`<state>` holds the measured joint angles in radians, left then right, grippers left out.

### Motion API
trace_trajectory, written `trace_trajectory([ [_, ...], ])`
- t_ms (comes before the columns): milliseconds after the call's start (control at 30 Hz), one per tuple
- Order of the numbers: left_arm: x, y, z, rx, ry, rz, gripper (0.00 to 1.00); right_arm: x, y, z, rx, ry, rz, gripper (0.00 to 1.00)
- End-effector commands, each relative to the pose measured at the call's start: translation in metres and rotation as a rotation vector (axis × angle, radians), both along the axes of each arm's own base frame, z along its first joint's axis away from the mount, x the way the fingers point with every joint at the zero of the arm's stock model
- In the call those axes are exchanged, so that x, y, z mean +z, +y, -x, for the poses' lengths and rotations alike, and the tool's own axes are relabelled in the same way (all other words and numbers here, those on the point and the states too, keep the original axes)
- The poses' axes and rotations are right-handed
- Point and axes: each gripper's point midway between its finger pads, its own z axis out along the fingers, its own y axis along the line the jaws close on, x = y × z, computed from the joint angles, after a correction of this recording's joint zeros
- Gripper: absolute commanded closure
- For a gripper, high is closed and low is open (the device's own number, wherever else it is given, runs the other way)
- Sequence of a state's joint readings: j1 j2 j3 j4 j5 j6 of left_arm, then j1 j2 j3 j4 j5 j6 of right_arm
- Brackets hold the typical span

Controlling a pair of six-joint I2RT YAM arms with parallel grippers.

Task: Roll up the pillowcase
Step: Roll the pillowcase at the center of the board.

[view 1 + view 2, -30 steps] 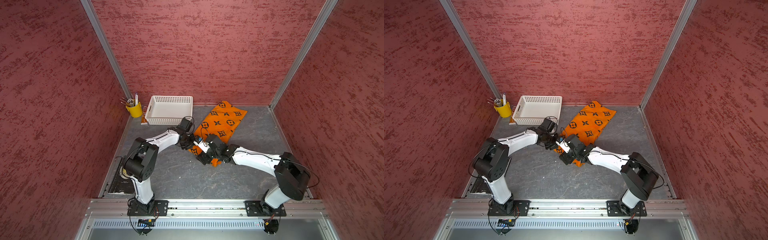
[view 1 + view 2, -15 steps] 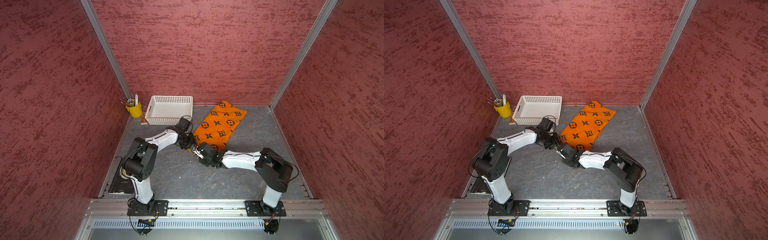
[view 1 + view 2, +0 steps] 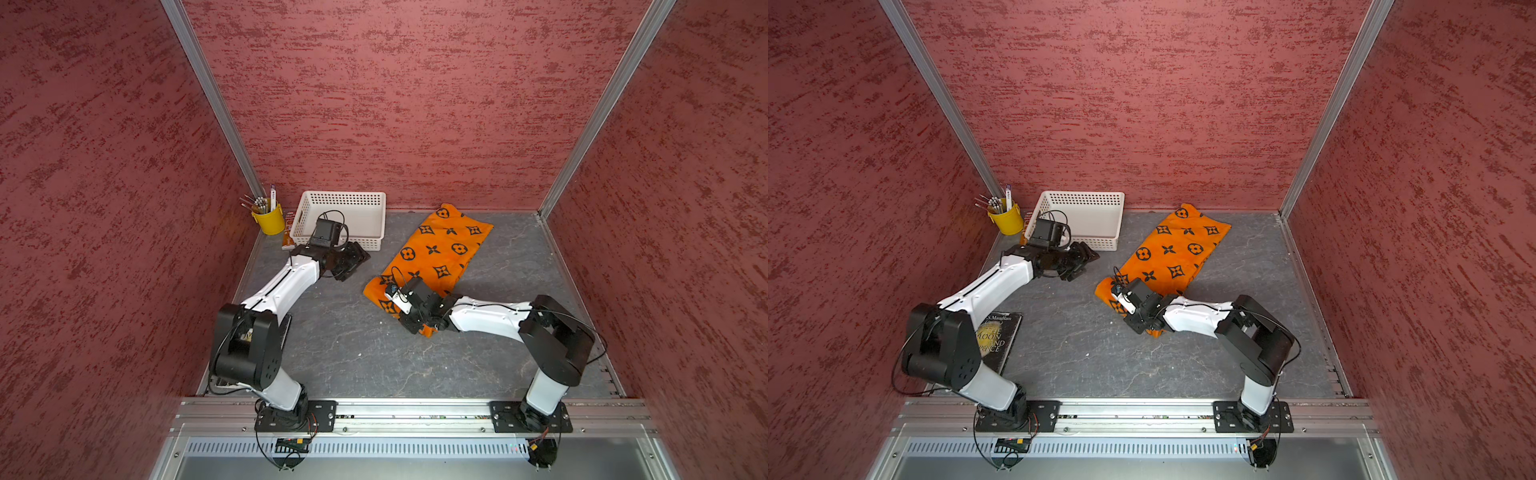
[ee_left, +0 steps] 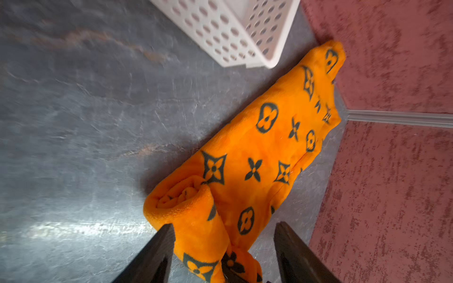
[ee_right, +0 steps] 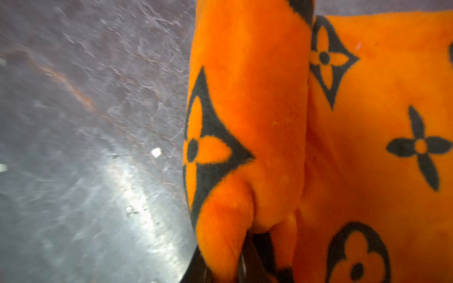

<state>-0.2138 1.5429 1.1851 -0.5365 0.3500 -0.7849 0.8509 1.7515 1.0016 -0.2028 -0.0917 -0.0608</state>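
Big grey slate-look table inside red walls. The biggest thing on it is the pillowcase, bright orange w/ black flower and star prints. It lies diagonally a bit right of centre. Its far corner is up against the back wall, and the near end is curled into a short fat roll; the spiral is clear in the left wrist view. Most of it is flat and unrolled, same in both top views.

The white perforated basket sits at the back, left of the fabric and not touching it. There's a dark paperback by the left arm's base, and a yellow cup of pens in the back left corner beside the basket.

Now the pincers. The right gripper is down on the near end of the roll. Its wrist cam shows dark fingers pressed together w/ a bunch of orange plush pinched between them, so it's clamped on the pillowcase.

The left gripper hangs just in front of the basket, well clear of the fabric. Its jaws are spread wide w/ nothing in them; both dark fingers are visible w/ a big gap between.
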Motion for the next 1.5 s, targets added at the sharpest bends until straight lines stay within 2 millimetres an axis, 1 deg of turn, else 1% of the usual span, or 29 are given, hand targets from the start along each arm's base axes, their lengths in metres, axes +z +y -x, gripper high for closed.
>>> trace_trajectory([
  [0,-0.017,0.003,0.017,-0.041,0.042,-0.062,0.32,0.017,0.011,0.020,0.018,0.257,-0.175,0.94],
  [67,-0.023,-0.003,0.021,-0.064,0.053,-0.069,0.33,0.013,0.006,0.012,0.000,0.344,-0.208,0.93],
  [167,-0.031,-0.019,0.029,-0.113,0.063,-0.088,0.35,0.005,0.001,0.001,-0.023,0.493,-0.265,0.90],
  [267,-0.037,-0.042,0.037,-0.180,0.058,-0.105,0.38,-0.002,-0.008,-0.017,-0.077,0.591,-0.314,0.87],
  [367,-0.044,-0.066,0.046,-0.258,0.059,-0.140,0.41,-0.008,-0.020,-0.037,-0.145,0.640,-0.354,0.84],
  [467,-0.053,-0.082,0.051,-0.308,0.072,-0.167,0.44,-0.013,-0.028,-0.050,-0.185,0.662,-0.372,0.77],
  [500,-0.056,-0.086,0.051,-0.316,0.078,-0.163,0.45,-0.014,-0.030,-0.052,-0.190,0.661,-0.370,0.73],
  [533,-0.060,-0.092,0.050,-0.326,0.082,-0.153,0.46,-0.015,-0.032,-0.056,-0.205,0.656,-0.365,0.65],
  [600,-0.067,-0.098,0.048,-0.330,0.099,-0.149,0.48,-0.016,-0.036,-0.060,-0.217,0.653,-0.365,0.59],
  [667,-0.077,-0.101,0.043,-0.319,0.128,-0.151,0.50,-0.013,-0.040,-0.066,-0.232,0.625,-0.355,0.53],
  [733,-0.086,-0.103,0.039,-0.306,0.157,-0.156,0.52,-0.004,-0.044,-0.070,-0.237,0.577,-0.352,0.49],
  [767,-0.091,-0.103,0.037,-0.302,0.172,-0.159,0.52,0.002,-0.045,-0.073,-0.236,0.546,-0.351,0.48],
  [800,-0.094,-0.105,0.035,-0.301,0.185,-0.158,0.52,0.013,-0.048,-0.076,-0.240,0.494,-0.348,0.47],
  [867,-0.100,-0.106,0.031,-0.296,0.205,-0.159,0.53,0.030,-0.056,-0.081,-0.261,0.385,-0.319,0.44],
  [933,-0.104,-0.108,0.030,-0.292,0.219,-0.152,0.53,0.046,-0.062,-0.081,-0.255,0.244,-0.254,0.38],
  [1033,-0.107,-0.109,0.030,-0.285,0.227,-0.135,0.53,0.055,-0.064,-0.069,-0.209,0.054,-0.131,0.33],
  [1067,-0.108,-0.108,0.030,-0.285,0.229,-0.133,0.53,0.055,-0.063,-0.064,-0.192,0.009,-0.096,0.32],
  [1100,-0.107,-0.108,0.029,-0.281,0.229,-0.129,0.52,0.052,-0.061,-0.057,-0.164,-0.037,-0.051,0.23],
  [1233,-0.107,-0.106,0.027,-0.273,0.233,-0.119,0.53,0.038,-0.050,-0.040,-0.072,-0.227,0.141,0.17],
  [1300,-0.108,-0.105,0.027,-0.268,0.237,-0.115,0.53,0.033,-0.042,-0.038,-0.040,-0.275,0.194,0.16],
  [1467,-0.107,-0.104,0.027,-0.263,0.238,-0.104,0.53,0.011,-0.028,-0.037,0.027,-0.335,0.291,0.17],
])
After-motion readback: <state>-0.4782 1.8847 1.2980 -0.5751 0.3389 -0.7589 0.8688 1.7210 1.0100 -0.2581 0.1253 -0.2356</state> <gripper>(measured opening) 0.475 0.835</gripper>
